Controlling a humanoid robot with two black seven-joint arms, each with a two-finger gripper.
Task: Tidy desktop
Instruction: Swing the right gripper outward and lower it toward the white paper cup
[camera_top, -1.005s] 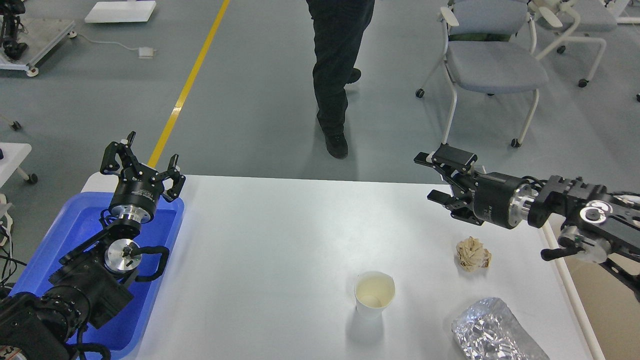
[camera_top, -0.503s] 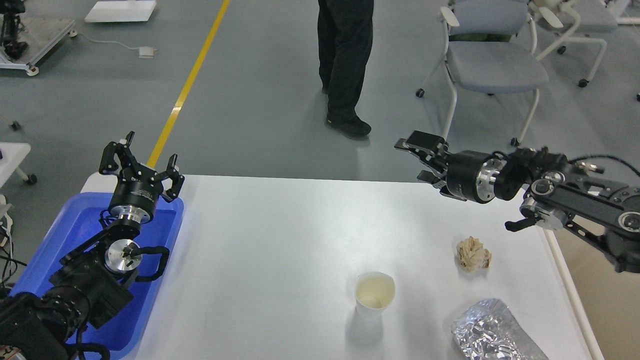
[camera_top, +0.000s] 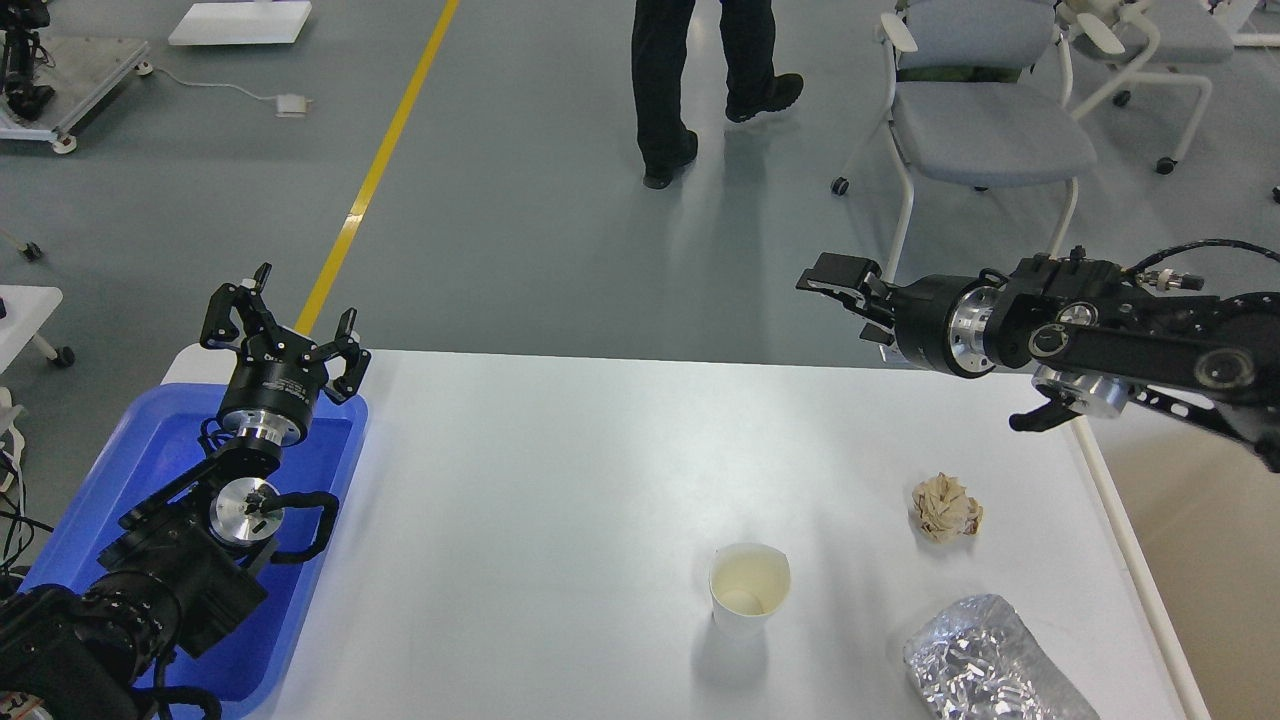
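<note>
The desktop (camera_top: 560, 480) is a wide white tabletop. On it stand an upright white paper cup (camera_top: 749, 588), a crumpled beige paper ball (camera_top: 945, 508) and a crinkled silver foil bag (camera_top: 985, 665) at the front right. My left gripper (camera_top: 283, 332) is open and empty, above the far end of the blue tray (camera_top: 150, 470). My right gripper (camera_top: 850, 298) is open and empty. It points left and hovers high over the table's far right edge, well above and behind the paper ball.
A white-rimmed beige bin (camera_top: 1130, 560) runs along the table's right side. A person's legs (camera_top: 665, 90) are on the floor beyond the table. A grey wheeled chair (camera_top: 985, 130) stands at the back right.
My right arm has swung, carrying its gripper toward the table's far edge and a little left, away from the paper ball. The person has walked farther away. My left arm has not moved.
</note>
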